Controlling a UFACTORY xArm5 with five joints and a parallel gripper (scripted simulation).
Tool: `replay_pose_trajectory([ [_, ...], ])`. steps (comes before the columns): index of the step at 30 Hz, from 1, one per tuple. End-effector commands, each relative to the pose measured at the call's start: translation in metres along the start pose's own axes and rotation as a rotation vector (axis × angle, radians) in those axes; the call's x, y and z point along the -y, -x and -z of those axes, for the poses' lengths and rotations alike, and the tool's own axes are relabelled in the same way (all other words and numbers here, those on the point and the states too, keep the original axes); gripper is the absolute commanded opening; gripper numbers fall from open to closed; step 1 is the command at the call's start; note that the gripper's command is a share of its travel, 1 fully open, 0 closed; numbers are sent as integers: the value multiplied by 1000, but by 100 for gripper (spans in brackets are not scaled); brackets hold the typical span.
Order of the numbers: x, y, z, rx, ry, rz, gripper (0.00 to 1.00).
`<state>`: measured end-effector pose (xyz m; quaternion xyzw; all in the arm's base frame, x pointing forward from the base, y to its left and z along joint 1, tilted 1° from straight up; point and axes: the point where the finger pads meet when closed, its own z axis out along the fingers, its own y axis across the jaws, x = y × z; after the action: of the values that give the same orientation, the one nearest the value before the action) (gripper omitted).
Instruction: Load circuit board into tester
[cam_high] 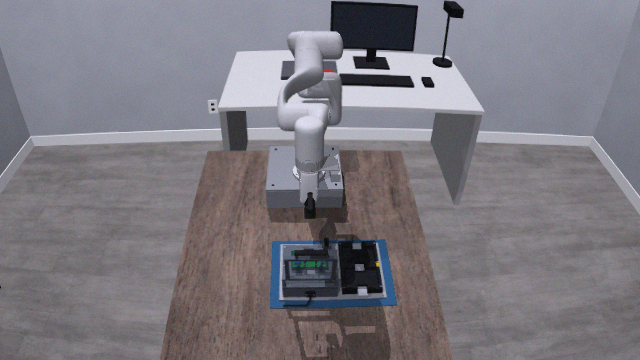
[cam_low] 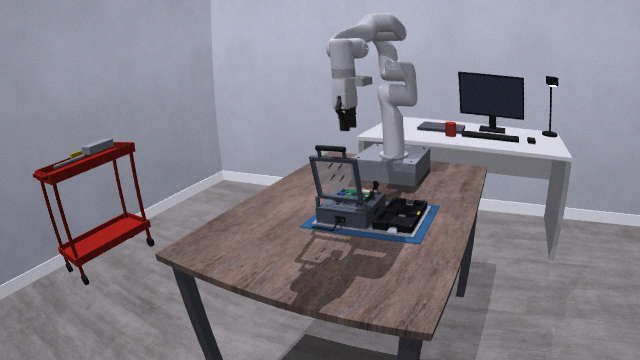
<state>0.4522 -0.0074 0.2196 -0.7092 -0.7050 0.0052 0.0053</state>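
The green circuit board (cam_high: 309, 266) lies in the grey tester (cam_high: 310, 277), also seen in the exterior view (cam_low: 356, 194). The tester's lid (cam_low: 334, 172) stands upright and open, with its black handle (cam_low: 330, 148) at the top. A lone black post (cam_high: 326, 243) stands at the tester's far right corner. The black tray (cam_high: 360, 267) beside the tester holds no board. My gripper (cam_high: 310, 210) hangs high above the table, behind and above the lid in the exterior view (cam_low: 346, 122). Its fingers stand partly open with nothing between them.
Tester and tray sit on a blue mat (cam_high: 332, 274) on the wooden table. The arm's grey base (cam_high: 305, 182) stands behind them. A white desk (cam_high: 350, 82) with a monitor is at the back, and a red cart (cam_low: 90, 200) at the left.
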Motion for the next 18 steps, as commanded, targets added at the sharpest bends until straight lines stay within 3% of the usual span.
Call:
replay_pose_trajectory([
  [1,-24,0,2,0,3,0,52],
  [18,-108,0,2,0,3,0,52],
])
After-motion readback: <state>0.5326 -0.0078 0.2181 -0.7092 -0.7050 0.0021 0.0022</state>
